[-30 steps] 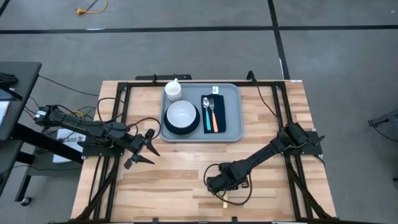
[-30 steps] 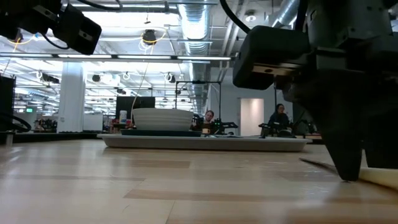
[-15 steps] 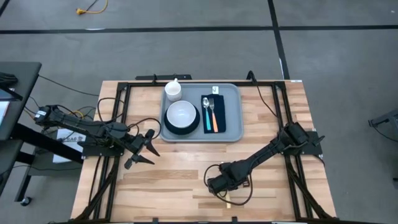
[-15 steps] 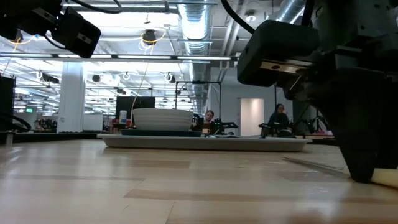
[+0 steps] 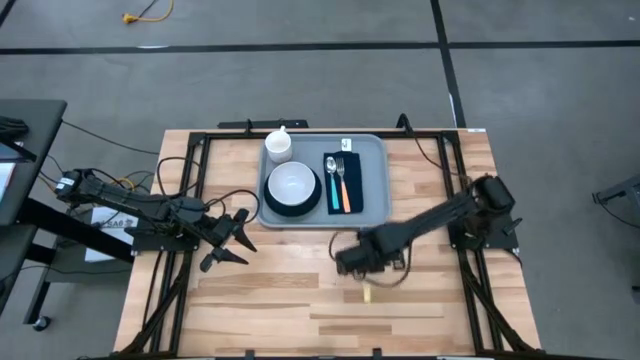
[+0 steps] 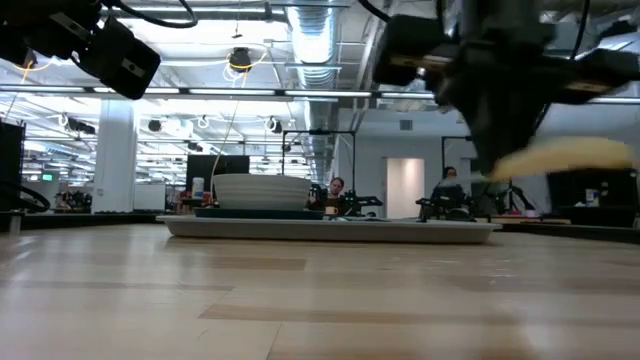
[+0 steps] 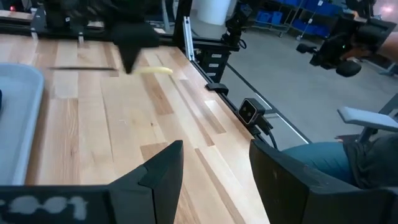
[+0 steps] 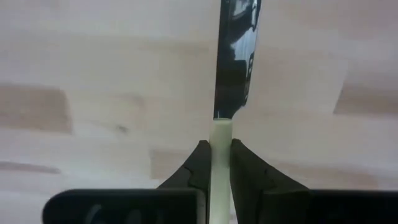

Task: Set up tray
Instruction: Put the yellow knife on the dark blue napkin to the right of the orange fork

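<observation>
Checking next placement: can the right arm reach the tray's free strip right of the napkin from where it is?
Probably yes. The right gripper, shut on a pale-handled knife, hangs over bare table just short of the tray. Nothing lies between them, and the left gripper waits off to the tray's other side.

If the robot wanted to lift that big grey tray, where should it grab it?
By the raised rim of the tray, likely on its right short side, coming in low from the right of the table. The rim is a thin lip, easy to pinch, and a bare strip lies there beside the black napkin; the bowl crowds the left rim.
</observation>
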Robot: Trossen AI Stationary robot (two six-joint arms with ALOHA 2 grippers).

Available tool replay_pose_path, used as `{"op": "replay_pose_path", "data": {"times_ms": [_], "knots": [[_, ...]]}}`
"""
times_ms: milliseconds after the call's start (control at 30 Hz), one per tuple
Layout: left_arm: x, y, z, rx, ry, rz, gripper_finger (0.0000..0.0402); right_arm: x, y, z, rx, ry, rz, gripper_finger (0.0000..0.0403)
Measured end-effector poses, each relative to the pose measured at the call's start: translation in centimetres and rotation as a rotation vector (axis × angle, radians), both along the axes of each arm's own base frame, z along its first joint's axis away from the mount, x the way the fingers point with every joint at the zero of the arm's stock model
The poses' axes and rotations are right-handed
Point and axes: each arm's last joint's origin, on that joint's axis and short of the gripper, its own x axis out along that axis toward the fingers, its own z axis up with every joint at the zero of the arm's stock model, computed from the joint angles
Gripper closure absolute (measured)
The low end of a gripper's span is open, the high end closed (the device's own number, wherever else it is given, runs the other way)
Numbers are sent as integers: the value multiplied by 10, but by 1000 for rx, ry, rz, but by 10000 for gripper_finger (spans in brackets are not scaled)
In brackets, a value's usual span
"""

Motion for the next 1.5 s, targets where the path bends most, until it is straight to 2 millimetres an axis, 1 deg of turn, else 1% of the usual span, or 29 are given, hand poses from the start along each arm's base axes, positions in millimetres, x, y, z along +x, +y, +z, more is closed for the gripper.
{"op": "replay_pose_path", "data": {"times_ms": [67,200,367,433,533,633,733,967,1100,1233,1300,1367,1500], "knots": [[0,0,0,-2,1,0,229,0,-16,8,-5,3,-12,378],[0,0,-1,-18,17,5,229,4,-50,13,-10,11,-25,378],[0,0,-1,-33,26,10,229,14,-100,9,-12,-1,-2,378],[0,0,-1,-31,25,17,229,15,-121,5,-19,11,12,378],[0,1,-1,-27,24,37,229,15,-151,5,-27,-8,14,378],[0,1,-2,-21,38,56,229,15,-176,5,-43,-37,10,378],[0,2,-4,-12,52,79,229,13,-197,5,-59,-68,9,378],[1,4,-5,23,52,161,229,7,-230,6,-90,-89,0,378],[1,5,-5,26,48,164,229,2,-246,5,-98,-92,-5,378],[1,4,-4,26,46,164,229,1,-259,-6,-82,-76,-6,378],[1,5,-4,26,45,164,229,6,-266,-12,-85,-99,3,378],[1,4,-4,25,44,163,229,9,-270,-21,-76,-74,24,378],[1,4,-5,26,48,161,229,21,-281,-28,-79,-77,47,378]]}}
